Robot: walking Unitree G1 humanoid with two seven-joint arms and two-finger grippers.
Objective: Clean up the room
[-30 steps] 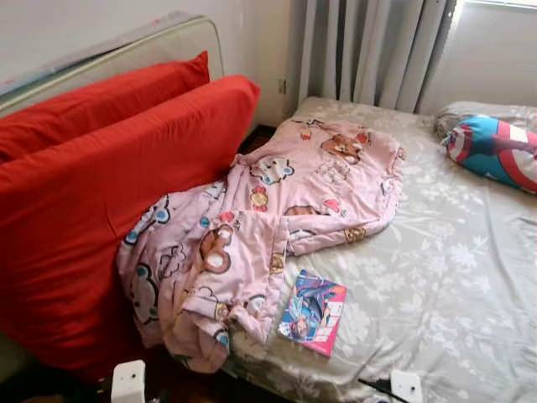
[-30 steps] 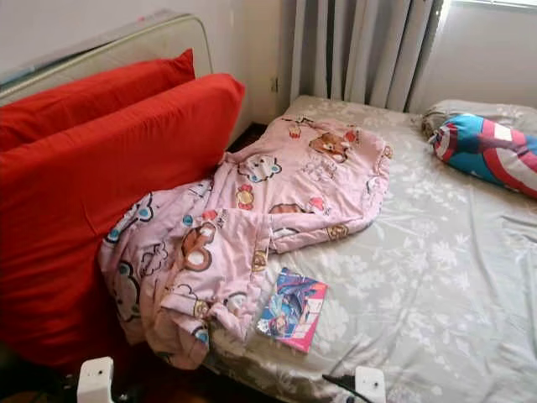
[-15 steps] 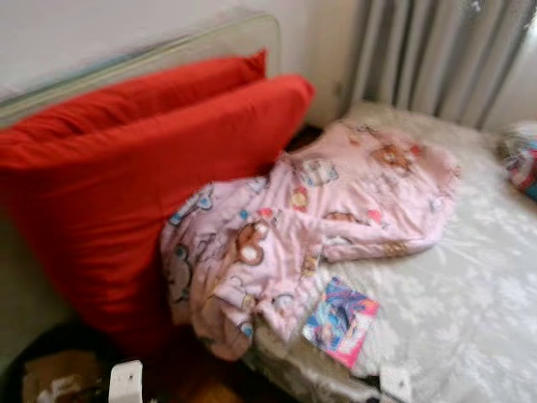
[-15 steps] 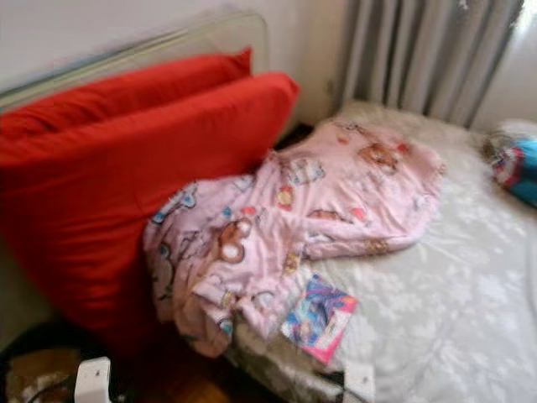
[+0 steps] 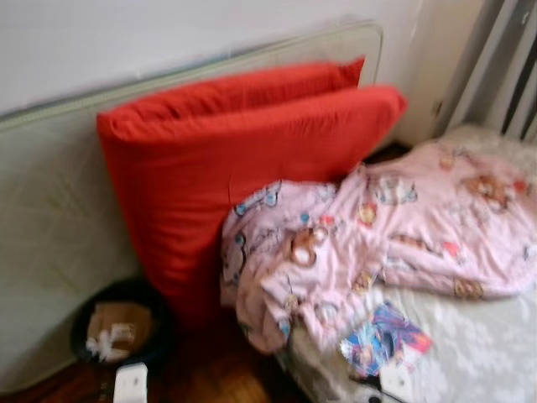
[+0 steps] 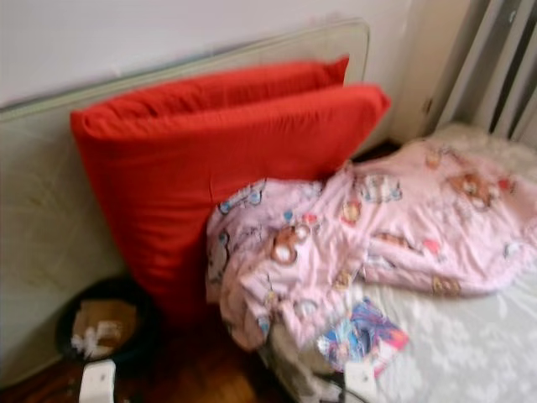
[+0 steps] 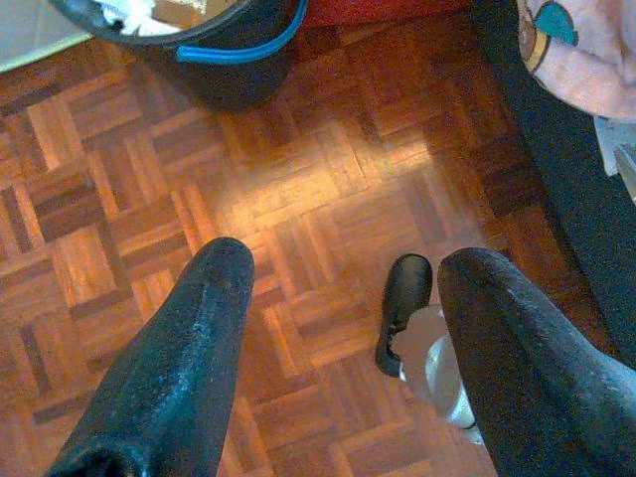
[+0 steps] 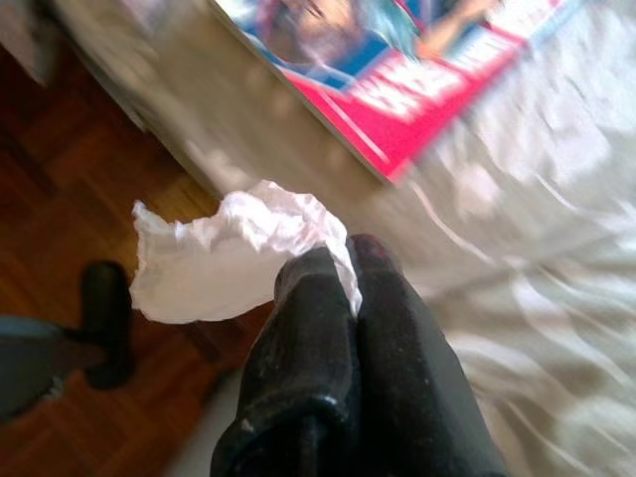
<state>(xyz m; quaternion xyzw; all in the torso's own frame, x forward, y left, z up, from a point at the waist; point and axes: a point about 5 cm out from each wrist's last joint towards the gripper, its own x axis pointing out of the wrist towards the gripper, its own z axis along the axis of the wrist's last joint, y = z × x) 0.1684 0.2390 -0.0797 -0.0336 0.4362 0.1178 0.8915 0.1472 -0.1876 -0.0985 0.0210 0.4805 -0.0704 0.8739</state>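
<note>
My right gripper is shut on a crumpled white tissue, held just off the bed's edge by a pink and blue magazine. That magazine lies on the grey bed sheet near its corner. On the floor at the left a black bin holds paper scraps. My left gripper hangs open above the parquet floor, with the bin's blue-rimmed edge just beyond its fingers.
A pink cartoon blanket spills off the bed's corner toward the floor. One big folded red cushion leans on an upright mattress against the wall. Grey curtains hang at the far right. My black foot stands on the parquet.
The whole view has swung left, so the camera has turned. The black bin has come into sight, more of the upright mattress shows, and the blue and red pillow has left the picture.
</note>
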